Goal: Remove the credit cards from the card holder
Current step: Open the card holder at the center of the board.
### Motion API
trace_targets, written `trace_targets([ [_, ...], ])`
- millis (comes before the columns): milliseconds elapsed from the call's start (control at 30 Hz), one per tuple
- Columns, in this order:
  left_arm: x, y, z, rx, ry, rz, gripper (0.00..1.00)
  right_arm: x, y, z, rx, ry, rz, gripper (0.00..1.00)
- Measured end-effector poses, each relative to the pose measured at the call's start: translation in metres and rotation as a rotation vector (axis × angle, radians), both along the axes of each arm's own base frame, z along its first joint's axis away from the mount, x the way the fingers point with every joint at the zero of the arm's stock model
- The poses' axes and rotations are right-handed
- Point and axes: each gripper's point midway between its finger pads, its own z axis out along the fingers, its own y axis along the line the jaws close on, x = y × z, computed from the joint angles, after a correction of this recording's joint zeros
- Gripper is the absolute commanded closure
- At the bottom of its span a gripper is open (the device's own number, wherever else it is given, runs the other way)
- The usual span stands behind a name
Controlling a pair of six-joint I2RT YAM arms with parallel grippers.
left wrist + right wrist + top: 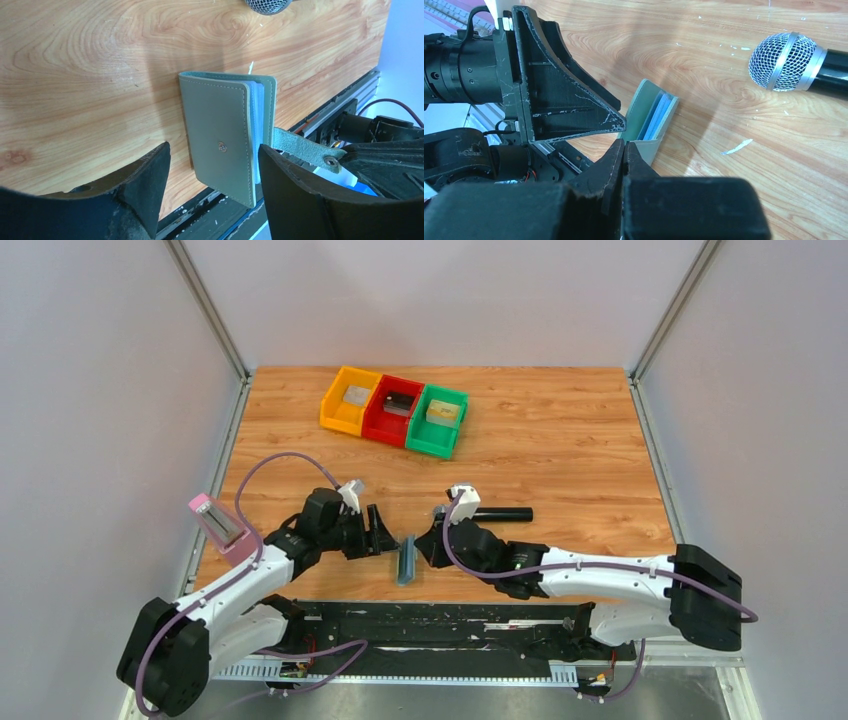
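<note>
The card holder (407,560) is pale blue-grey and stands on edge near the table's front, folded almost closed. In the left wrist view (220,135) thin light-blue card edges (256,115) show between its panels; no gold card shows there. My left gripper (214,150) is open, its fingers straddling the holder's lower end. My right gripper (624,143) is shut on the holder's snap strap (300,150), which stretches away from the case. The holder and its blue edges also show in the right wrist view (651,117).
A black microphone (500,513) lies just behind the right gripper, its mesh head (784,60) close to the holder. Yellow (350,400), red (393,410) and green (438,420) bins stand at the back, each with a small flat item. The black rail (450,625) runs along the front edge.
</note>
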Motion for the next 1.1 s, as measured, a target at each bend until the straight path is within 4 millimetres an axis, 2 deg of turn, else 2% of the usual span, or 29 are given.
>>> trace_targets([
  [167, 0.001, 0.001, -0.001, 0.007, 0.001, 0.005, 0.43, -0.001, -0.004, 0.001, 0.008, 0.002, -0.003, 1.0],
  [233, 0.002, 0.001, 0.0, 0.011, -0.005, 0.007, 0.51, -0.002, -0.006, 0.002, 0.014, 0.001, -0.003, 1.0],
  [400, 0.007, 0.005, 0.0, 0.047, -0.012, 0.024, 0.61, -0.004, -0.017, 0.002, 0.024, 0.003, -0.014, 1.0],
  [633, 0.008, 0.008, -0.006, 0.081, 0.008, 0.033, 0.75, -0.007, -0.046, -0.025, -0.029, 0.027, -0.051, 0.98],
  [733, 0.008, 0.008, -0.008, 0.082, 0.015, 0.032, 0.83, -0.008, -0.058, -0.034, -0.052, 0.032, -0.069, 0.94],
  [833, 0.007, 0.008, -0.009, 0.082, 0.022, 0.029, 0.99, -0.009, -0.067, -0.037, -0.061, 0.032, -0.078, 0.92],
  [900, 0.006, 0.007, -0.01, 0.079, 0.029, 0.023, 1.0, -0.009, -0.072, -0.038, -0.061, 0.03, -0.084, 0.88],
  [1000, 0.007, 0.005, -0.01, 0.075, 0.033, 0.02, 1.0, -0.009, -0.077, -0.036, -0.056, 0.031, -0.092, 0.73],
  [1100, 0.007, 0.005, -0.01, 0.071, 0.033, 0.021, 1.0, -0.011, -0.082, -0.035, -0.061, 0.045, -0.103, 0.67],
])
